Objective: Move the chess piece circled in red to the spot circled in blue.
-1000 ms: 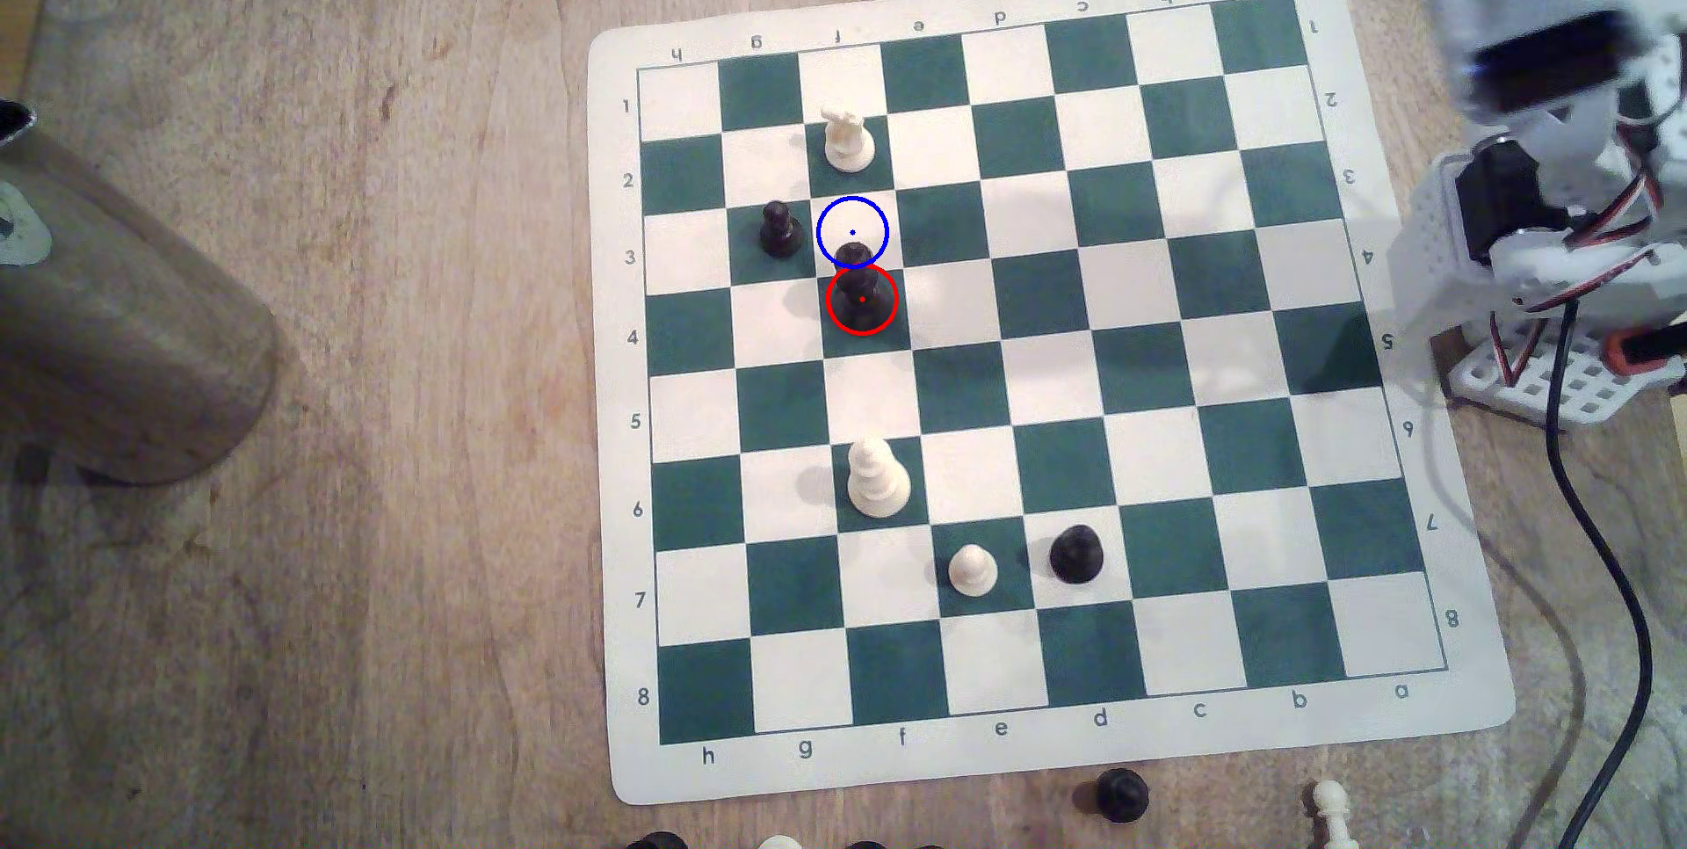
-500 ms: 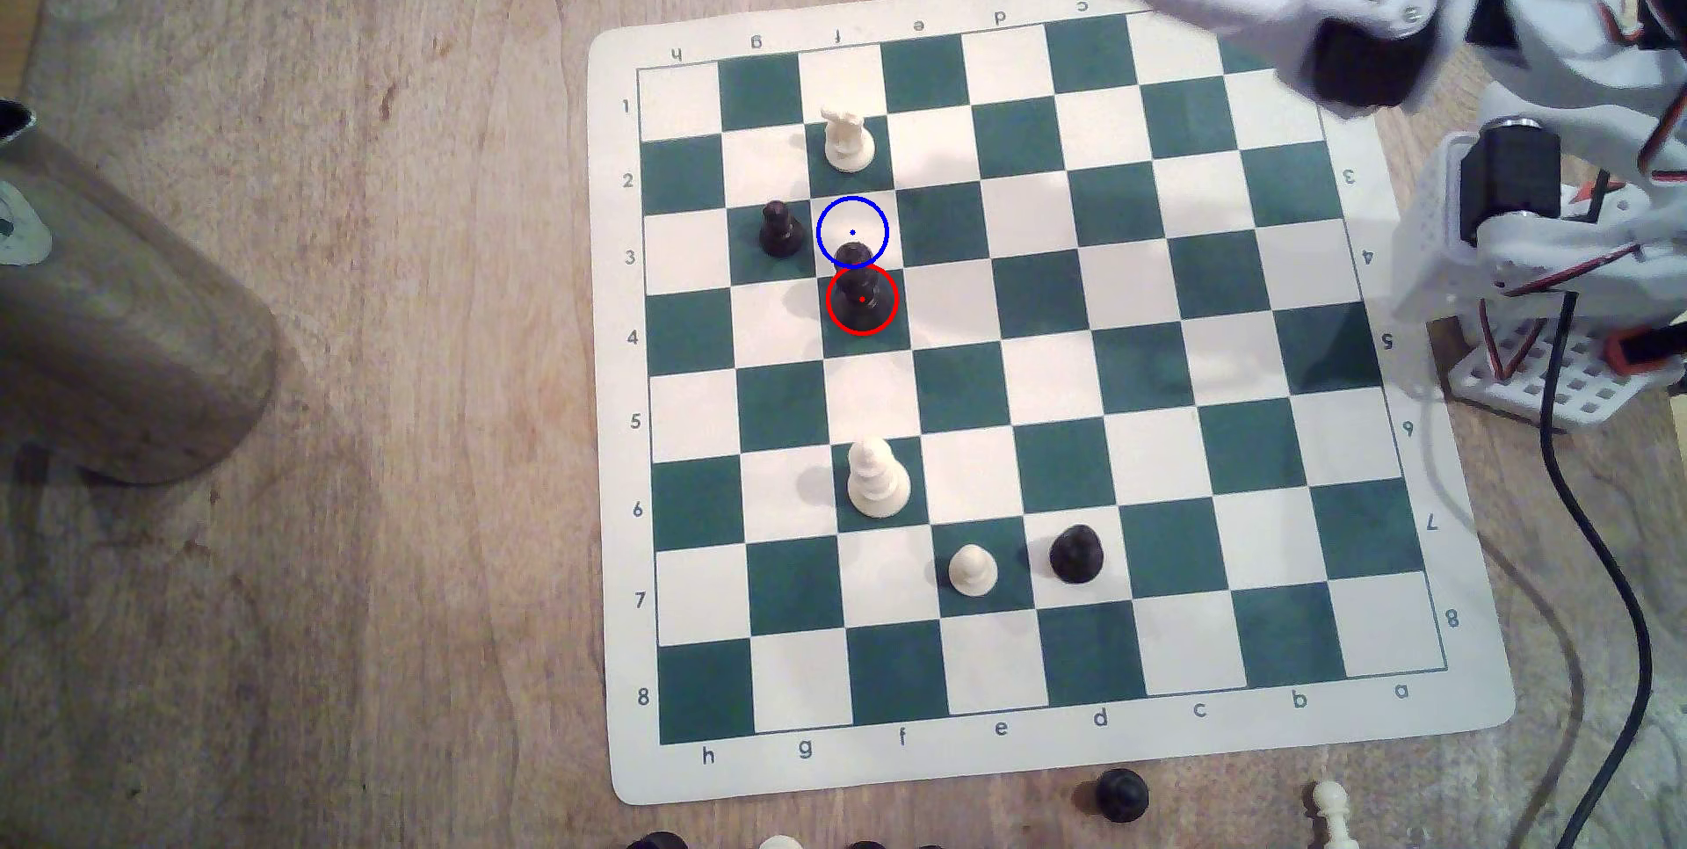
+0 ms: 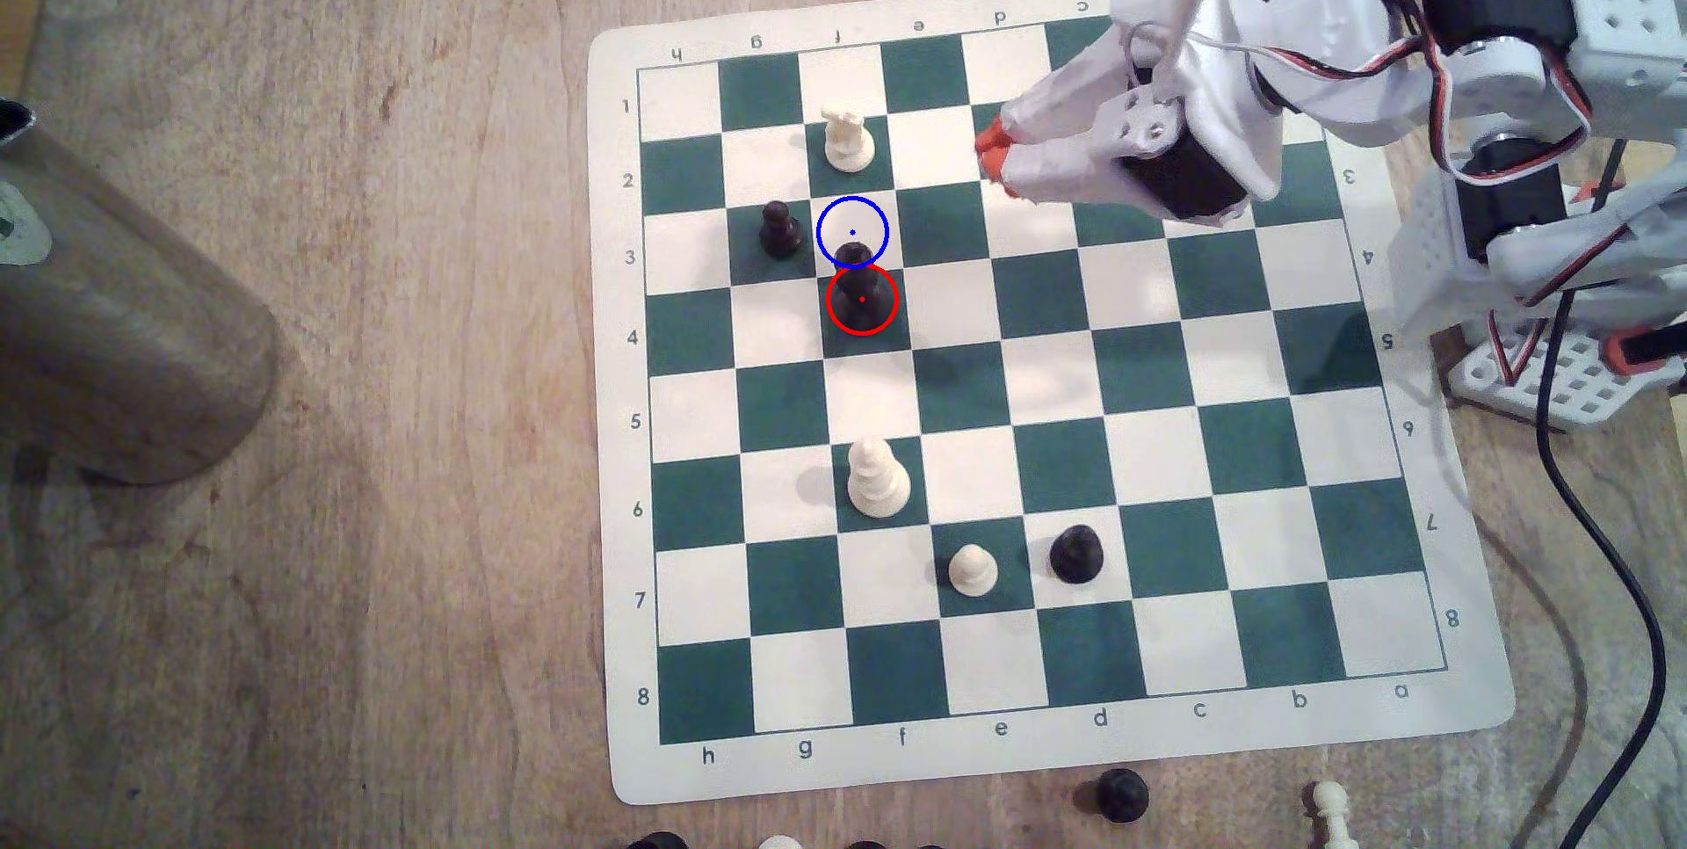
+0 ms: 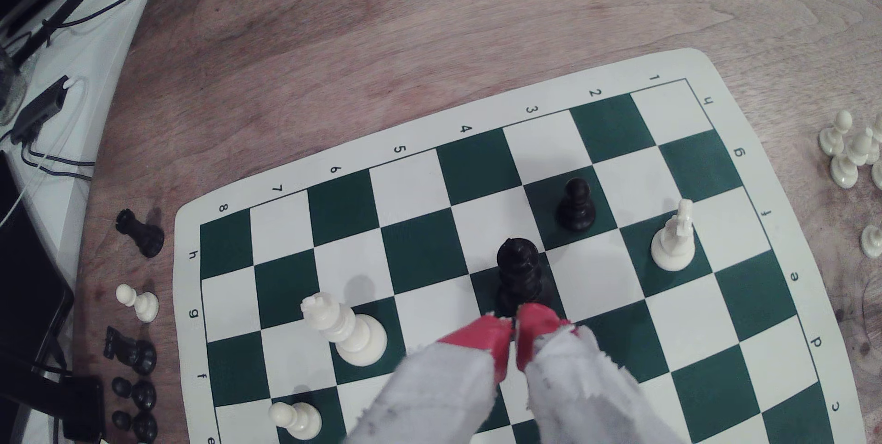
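Exterior camera overhead, wrist camera lower, seemingly oblique, both showing chessboard (image 3: 1050,374).

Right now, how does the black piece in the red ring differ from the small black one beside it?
The ringed black piece is taller, with a knobbed top; the small black pawn is shorter, with a small round head. The ringed one stands on row 4, the pawn on row 3. Both stand upright on green squares, untouched.

Soft, even light falls on the tabletop (image 3: 365,356), so shadows are faint (the exterior view looks a bit fuzzy). The wrist view bends at its edges, with one dark corner.
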